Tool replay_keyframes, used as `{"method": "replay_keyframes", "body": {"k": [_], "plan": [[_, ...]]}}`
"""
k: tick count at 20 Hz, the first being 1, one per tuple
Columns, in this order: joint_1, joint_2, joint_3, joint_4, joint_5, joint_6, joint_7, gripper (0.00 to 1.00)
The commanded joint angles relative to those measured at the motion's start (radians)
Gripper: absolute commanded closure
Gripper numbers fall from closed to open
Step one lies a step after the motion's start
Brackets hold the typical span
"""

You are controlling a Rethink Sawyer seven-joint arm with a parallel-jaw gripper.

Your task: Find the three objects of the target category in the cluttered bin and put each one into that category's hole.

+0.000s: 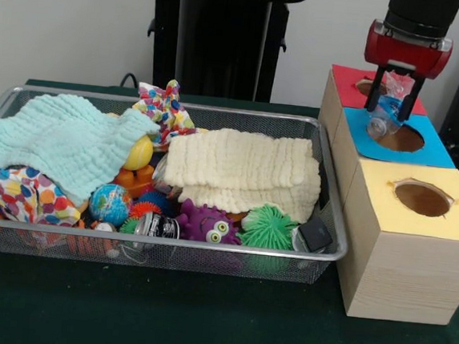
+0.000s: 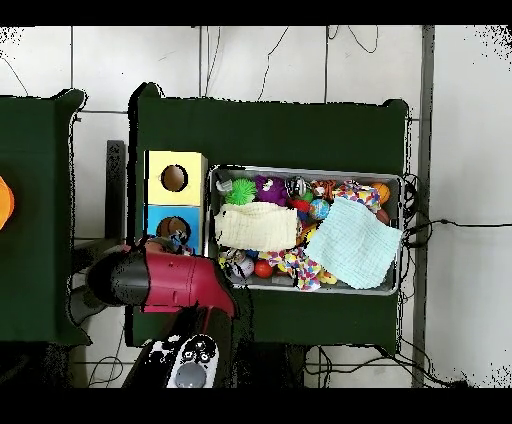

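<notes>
At upper right of the front view, the Sawyer's gripper (image 1: 395, 96) is hanging over the blue-topped box's hole (image 1: 401, 138), its fingers clenched on a crumpled clear plastic object (image 1: 386, 113) just above the opening. The red-topped box (image 1: 350, 79) is sitting behind it and the yellow-topped box (image 1: 422, 198) in front. At left, the wire-mesh bin (image 1: 333, 229) is holding a cream cloth (image 1: 241, 171), a mint cloth (image 1: 59, 139), a purple monster toy (image 1: 207, 223) and a green spiky ball (image 1: 269, 228).
</notes>
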Motion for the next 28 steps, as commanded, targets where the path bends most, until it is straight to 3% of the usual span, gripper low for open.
{"method": "replay_keyframes", "body": {"k": [1,14,28], "plan": [[-0.012,0.122,0.045,0.022,0.034,-0.022,0.233,1.0],[0.039,0.184,0.034,-0.011,0.097,-0.056,0.252,1.0],[0.03,0.214,0.035,-0.026,0.112,-0.081,0.216,1.0]]}}
